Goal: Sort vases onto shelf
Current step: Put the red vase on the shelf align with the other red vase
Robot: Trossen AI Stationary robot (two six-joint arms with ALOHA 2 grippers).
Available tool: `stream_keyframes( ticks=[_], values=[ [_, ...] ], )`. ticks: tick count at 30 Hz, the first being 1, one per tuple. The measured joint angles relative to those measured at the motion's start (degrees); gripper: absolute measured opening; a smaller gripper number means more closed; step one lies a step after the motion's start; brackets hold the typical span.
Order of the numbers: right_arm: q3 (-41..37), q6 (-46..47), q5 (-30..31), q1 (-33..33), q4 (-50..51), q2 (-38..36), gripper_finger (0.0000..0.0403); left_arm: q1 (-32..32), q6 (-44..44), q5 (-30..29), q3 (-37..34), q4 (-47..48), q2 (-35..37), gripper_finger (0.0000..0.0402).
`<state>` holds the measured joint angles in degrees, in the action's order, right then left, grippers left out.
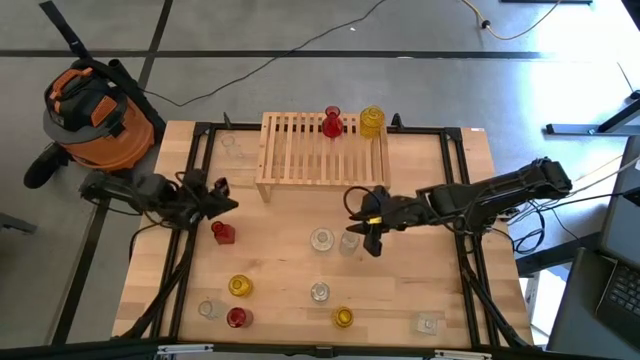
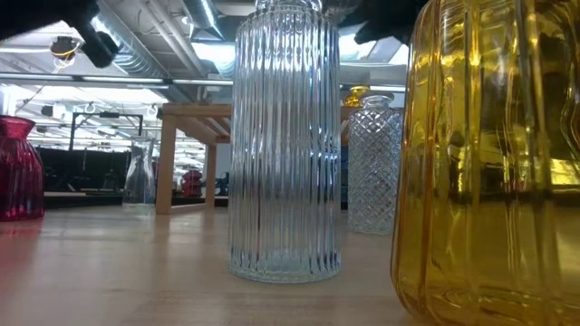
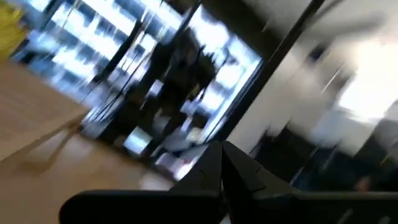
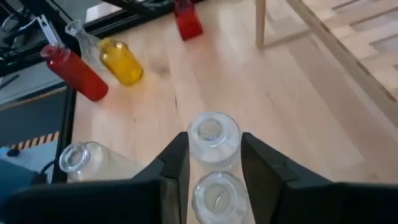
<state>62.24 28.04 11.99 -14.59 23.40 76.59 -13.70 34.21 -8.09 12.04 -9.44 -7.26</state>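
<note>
No readable writing, brand or label on anything. Shelf (image 1: 322, 148) sits at the far-middle of the table (image 1: 440, 280), with a red vase (image 1: 332, 123) and a yellow vase (image 1: 371, 121) standing on its far right part. Right gripper (image 1: 362, 222) is over mid-table, just in front of the shelf; its fingers (image 4: 173, 167) are spread a little on nothing, a clear vase (image 4: 213, 134) below and beyond them, so not pinching it. A second clear vase (image 4: 217, 196) stands on the table below. Left gripper (image 1: 222, 198) hovers at the left side of the table, fingers pressed together, holding nothing, a red vase (image 1: 223, 233) just in front of it. Other red, yellow and clear vases stand scattered on the near half of the table. Orange vacuum (image 1: 95, 110) on the floor, far left
</note>
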Motion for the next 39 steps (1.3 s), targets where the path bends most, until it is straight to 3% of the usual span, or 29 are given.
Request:
stream_keyframes(
  ticks=[4, 7, 10, 13, 17, 22, 26, 31, 39],
  values=[
    [0.0, -1.1, -0.1, 0.0, 3.0, -0.6, 0.0106, -1.1, -1.5, -7.3, 15.6, 35.1, -5.5, 0.0000],
    [0.0, -1.5, 0.0, 0.0, 5.6, -1.3, 0.0106, -1.3, 1.8, -10.2, 26.2, 52.7, -11.6, 0.0000],
    [0.0, -2.9, 0.6, 0.0, 7.8, -1.5, 0.0106, -1.3, 2.7, -6.1, 32.1, 66.6, -17.8, 0.0000],
    [0.0, -4.4, 1.5, 0.0, 8.8, -1.5, 0.0106, -1.3, 2.2, 0.4, 34.3, 73.5, -22.7, 0.0017],
    [0.0, -5.8, 1.5, 0.0, 9.7, -1.5, 0.0106, -1.4, 2.2, 5.0, 34.3, 79.3, -27.1, 0.0074],
    [0.0, -5.8, 1.3, 0.0, 10.2, -1.5, 0.0106, -1.4, 5.9, 0.1, 34.3, 85.1, -30.7, 0.0160],
    [0.0, -5.8, 0.4, 0.0, 10.3, -1.5, 0.0106, -1.3, 9.0, -1.2, 33.8, 88.9, -34.0, 0.0194],
    [0.0, -5.9, 0.5, 0.0, 11.0, -1.5, 0.0106, -1.3, 9.8, 4.6, 30.3, 83.6, -36.6, 0.0190],
    [0.0, -5.9, 0.5, 0.0, 12.1, -1.5, 0.0106, -0.3, 10.7, 3.9, 29.8, 83.3, -41.4, 0.0123]
  ],
)
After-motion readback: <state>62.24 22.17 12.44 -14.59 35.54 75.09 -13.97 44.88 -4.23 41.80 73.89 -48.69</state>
